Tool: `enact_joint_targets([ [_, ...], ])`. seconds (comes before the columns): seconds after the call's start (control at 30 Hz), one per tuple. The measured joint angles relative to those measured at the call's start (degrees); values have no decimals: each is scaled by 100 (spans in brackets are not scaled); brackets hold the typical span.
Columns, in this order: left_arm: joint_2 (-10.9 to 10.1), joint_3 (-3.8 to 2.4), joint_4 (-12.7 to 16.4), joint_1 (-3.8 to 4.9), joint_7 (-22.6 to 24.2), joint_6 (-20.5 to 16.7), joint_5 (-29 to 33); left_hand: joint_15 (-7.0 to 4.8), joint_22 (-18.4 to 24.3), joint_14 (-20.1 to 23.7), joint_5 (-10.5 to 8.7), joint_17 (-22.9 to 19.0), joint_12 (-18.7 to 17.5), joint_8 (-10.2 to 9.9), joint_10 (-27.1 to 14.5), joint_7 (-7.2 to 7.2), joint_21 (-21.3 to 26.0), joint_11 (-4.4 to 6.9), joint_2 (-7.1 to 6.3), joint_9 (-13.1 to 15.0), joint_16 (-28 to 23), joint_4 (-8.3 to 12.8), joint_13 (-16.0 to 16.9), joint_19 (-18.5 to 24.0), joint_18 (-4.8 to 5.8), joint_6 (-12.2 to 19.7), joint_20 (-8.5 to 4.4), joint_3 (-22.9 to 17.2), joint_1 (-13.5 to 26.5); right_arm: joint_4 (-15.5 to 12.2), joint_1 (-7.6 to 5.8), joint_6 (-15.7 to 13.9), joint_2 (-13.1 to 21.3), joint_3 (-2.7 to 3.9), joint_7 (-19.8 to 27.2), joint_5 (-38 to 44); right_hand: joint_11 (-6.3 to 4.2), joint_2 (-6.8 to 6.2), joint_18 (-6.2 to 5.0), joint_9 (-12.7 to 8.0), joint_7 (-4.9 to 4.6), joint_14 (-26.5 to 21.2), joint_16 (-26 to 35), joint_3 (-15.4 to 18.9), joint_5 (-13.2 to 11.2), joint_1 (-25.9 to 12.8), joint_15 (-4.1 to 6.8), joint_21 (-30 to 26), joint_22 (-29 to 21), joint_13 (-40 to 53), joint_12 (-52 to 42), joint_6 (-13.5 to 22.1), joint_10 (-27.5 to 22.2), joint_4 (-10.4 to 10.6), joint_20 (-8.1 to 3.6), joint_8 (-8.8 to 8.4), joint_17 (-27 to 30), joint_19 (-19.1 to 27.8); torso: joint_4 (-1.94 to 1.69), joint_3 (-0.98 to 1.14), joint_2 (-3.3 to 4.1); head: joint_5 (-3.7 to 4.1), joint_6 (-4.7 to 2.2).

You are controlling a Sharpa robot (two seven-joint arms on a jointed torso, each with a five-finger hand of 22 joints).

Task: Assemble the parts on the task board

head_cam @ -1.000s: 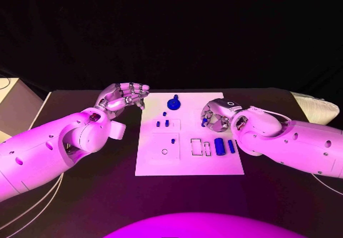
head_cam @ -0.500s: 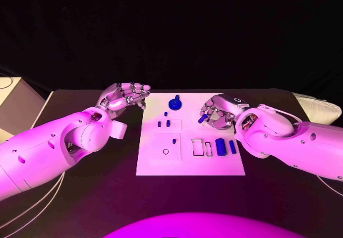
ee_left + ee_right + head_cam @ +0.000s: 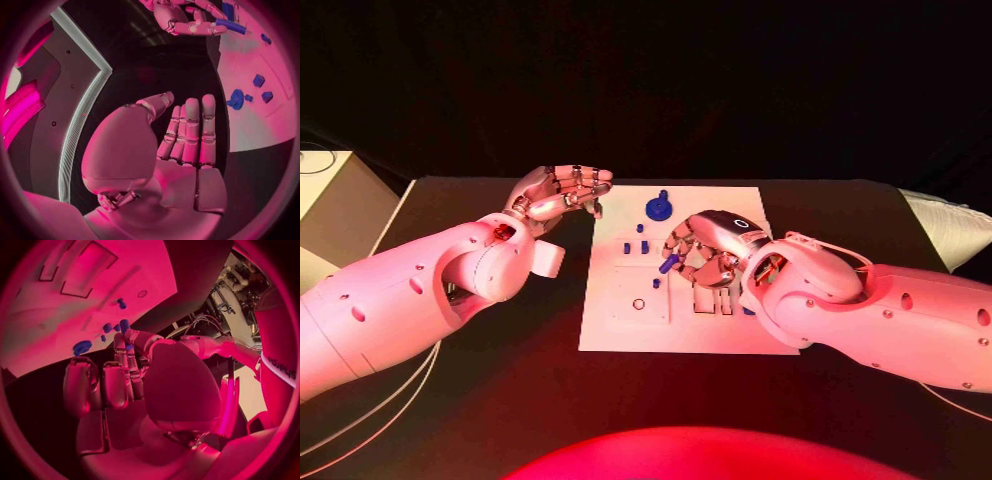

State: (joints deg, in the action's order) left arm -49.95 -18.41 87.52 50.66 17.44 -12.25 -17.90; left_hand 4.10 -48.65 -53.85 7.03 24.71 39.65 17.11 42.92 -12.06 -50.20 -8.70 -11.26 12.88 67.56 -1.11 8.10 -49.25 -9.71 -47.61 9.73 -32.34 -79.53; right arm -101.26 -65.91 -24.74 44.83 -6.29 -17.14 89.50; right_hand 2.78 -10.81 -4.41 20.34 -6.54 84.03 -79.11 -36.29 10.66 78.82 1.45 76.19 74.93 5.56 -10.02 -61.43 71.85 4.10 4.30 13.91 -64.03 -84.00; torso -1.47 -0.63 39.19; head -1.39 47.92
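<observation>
Since the earlier frames my right hand (image 3: pixel 708 247) has travelled from the task board's (image 3: pixel 625 330) right edge in over its middle, carrying a small blue part (image 3: pixel 669 263) pinched in its fingertips. From the head view, my left hand (image 3: pixel 561 195) hovers off the board's far left corner, fingers nearly straight, holding nothing; a round blue part (image 3: pixel 656 208) stands near the far edge. My left wrist view shows that hand's (image 3: pixel 181 145) fingers straight and close together, and the right hand (image 3: pixel 187 20) gripping the blue part (image 3: pixel 232 26). My right wrist view shows fingers (image 3: pixel 128 357) bent round the part (image 3: pixel 124 325) above the board (image 3: pixel 75 315).
</observation>
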Motion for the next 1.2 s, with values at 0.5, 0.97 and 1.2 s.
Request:
enact_joint_targets([
  [0.5,-5,1,-1,-8,-3,1,0,0,5,0,0,-3,0,22,0,0,0,0,28,-3,0,0,-12,-13,0,0,14,0,-28,258,283,33,-513,-110,76,346,2,-2,0,0,-2,0,0,-7,-1,0,0,0,-1,7,29,2,0,-40,0,0,24,0,-15,-1,19,-81,40],
  [0.97,-8,1,1,-9,-5,1,1,0,9,0,0,-7,0,22,0,0,0,0,32,-5,0,0,-13,-21,0,0,21,0,-32,369,369,173,-683,-138,66,510,4,-8,0,0,-11,0,0,1,-4,6,0,0,-2,4,29,11,1,-47,1,0,40,0,-10,4,21,-118,119],
  [1.2,-9,1,-1,-9,-5,1,1,0,8,0,0,-7,0,22,0,0,0,0,32,-5,0,0,-12,-21,0,0,21,0,-32,346,400,223,-700,-142,65,538,12,-9,0,0,-18,0,0,2,-4,6,-1,0,-2,11,40,19,8,-47,1,1,40,0,-8,5,14,-134,142],
])
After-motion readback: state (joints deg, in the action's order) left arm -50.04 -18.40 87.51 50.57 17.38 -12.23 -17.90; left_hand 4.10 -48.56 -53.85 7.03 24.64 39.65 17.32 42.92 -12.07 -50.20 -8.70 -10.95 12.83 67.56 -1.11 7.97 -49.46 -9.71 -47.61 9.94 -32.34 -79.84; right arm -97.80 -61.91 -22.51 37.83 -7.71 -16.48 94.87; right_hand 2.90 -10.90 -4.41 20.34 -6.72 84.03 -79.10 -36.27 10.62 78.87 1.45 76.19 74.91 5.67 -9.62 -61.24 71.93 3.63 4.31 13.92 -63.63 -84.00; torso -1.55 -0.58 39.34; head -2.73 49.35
